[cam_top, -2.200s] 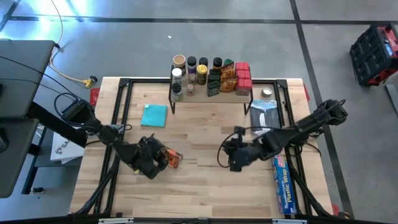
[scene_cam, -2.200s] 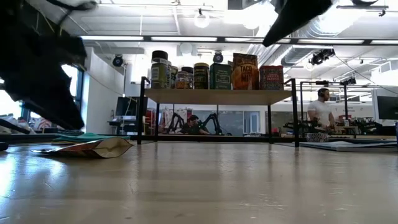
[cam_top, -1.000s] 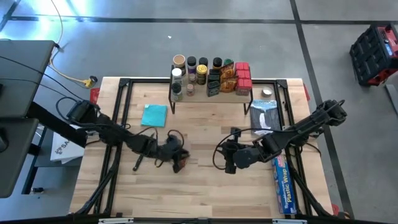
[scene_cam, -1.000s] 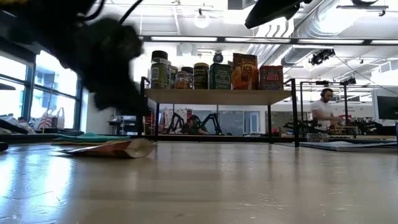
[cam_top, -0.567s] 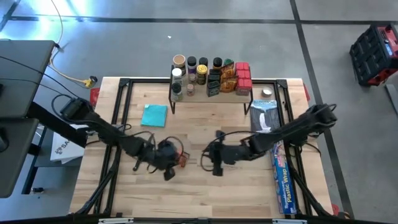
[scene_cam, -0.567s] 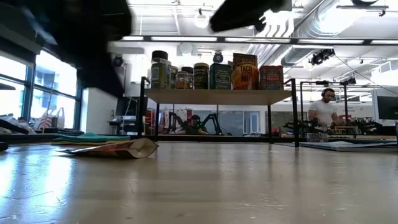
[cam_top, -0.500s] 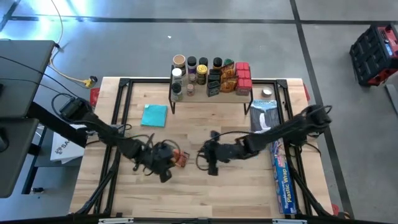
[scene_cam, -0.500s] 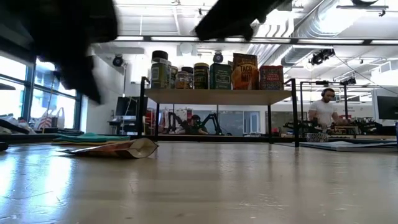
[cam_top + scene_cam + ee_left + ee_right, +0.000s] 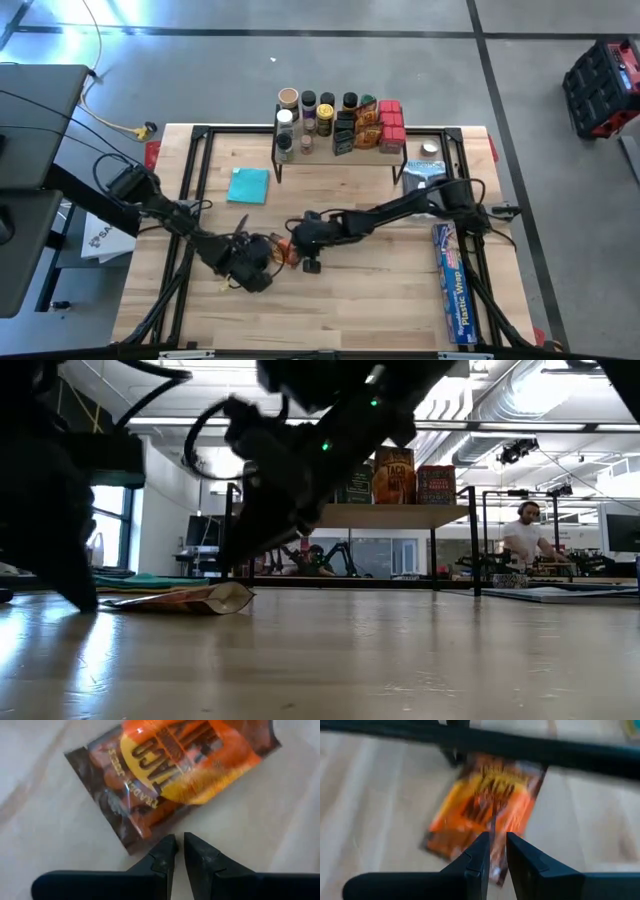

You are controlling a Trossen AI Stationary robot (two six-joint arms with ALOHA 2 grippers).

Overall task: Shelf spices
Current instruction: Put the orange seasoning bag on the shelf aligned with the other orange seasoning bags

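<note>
One orange packet [image 9: 284, 252] lies flat on the desk [image 9: 380, 310], about halfway between the front and back edges and a bit toward the left edge. No gripper holds it. The left gripper [image 9: 252, 268] is just beside the packet on its left, and in the left wrist view its two dark fingers [image 9: 161, 854] are pressed almost together with nothing between them, their tips right at the packet's edge. The right gripper [image 9: 305, 238] has reached far across from the right side and sits just beside the packet's other side. Its fingers [image 9: 479, 854] are close together too, with only a thin gap, and nothing is pinched in them; that view is blurry, so maybe they touch the packet, but I cannot tell. Many other spices [image 9: 335, 120] stand on the shelf [image 9: 350, 152] at the back edge of the desk, jars on its left part and red boxes on its right. A teal cloth [image 9: 248, 185] lies in front of the shelf's left end. A long blue box [image 9: 452, 285] lies along the right edge.
</note>
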